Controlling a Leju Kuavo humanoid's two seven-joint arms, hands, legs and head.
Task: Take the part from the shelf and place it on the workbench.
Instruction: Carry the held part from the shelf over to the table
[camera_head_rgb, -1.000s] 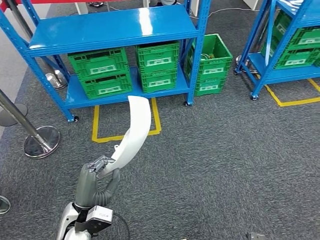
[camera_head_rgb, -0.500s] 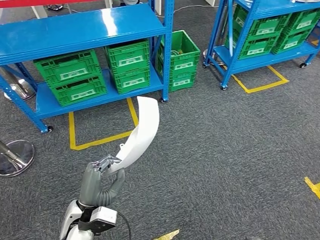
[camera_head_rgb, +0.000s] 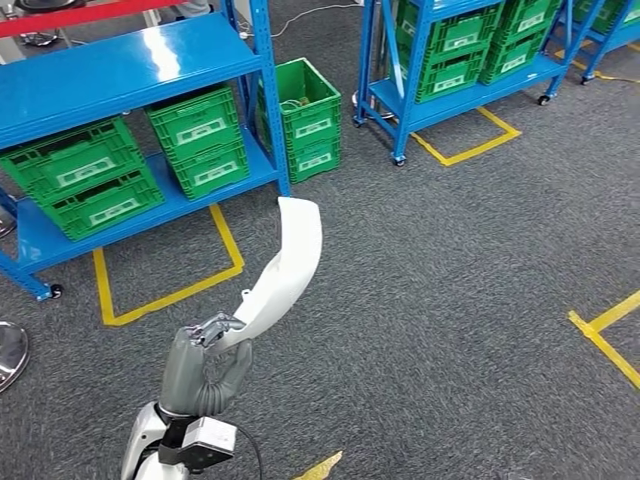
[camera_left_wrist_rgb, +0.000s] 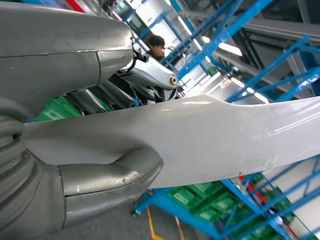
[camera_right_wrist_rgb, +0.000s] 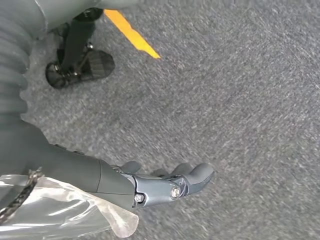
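A long curved white part (camera_head_rgb: 285, 265) rises up and forward from my left hand (camera_head_rgb: 202, 365), which grips its lower end low in the head view. Close up in the left wrist view, the white part (camera_left_wrist_rgb: 211, 137) lies between the thumb and the fingers of my left hand (camera_left_wrist_rgb: 94, 125). My right hand (camera_right_wrist_rgb: 151, 182) hangs over grey carpet with its fingers stretched out and nothing in them. A blue shelf (camera_head_rgb: 113, 70) stands at the far left.
Green crates (camera_head_rgb: 196, 140) fill the blue shelf's lower level, and another green crate (camera_head_rgb: 306, 115) sits on the floor beside it. A second blue rack (camera_head_rgb: 460, 50) with green crates stands at the back right. Yellow tape lines (camera_head_rgb: 604, 340) mark the grey carpet. A metal stand base (camera_head_rgb: 9, 350) lies at far left.
The whole view has swung to the right: the shelf and crates have slid left in the picture and the second rack has come further in. My left hand keeps its grip on the part.
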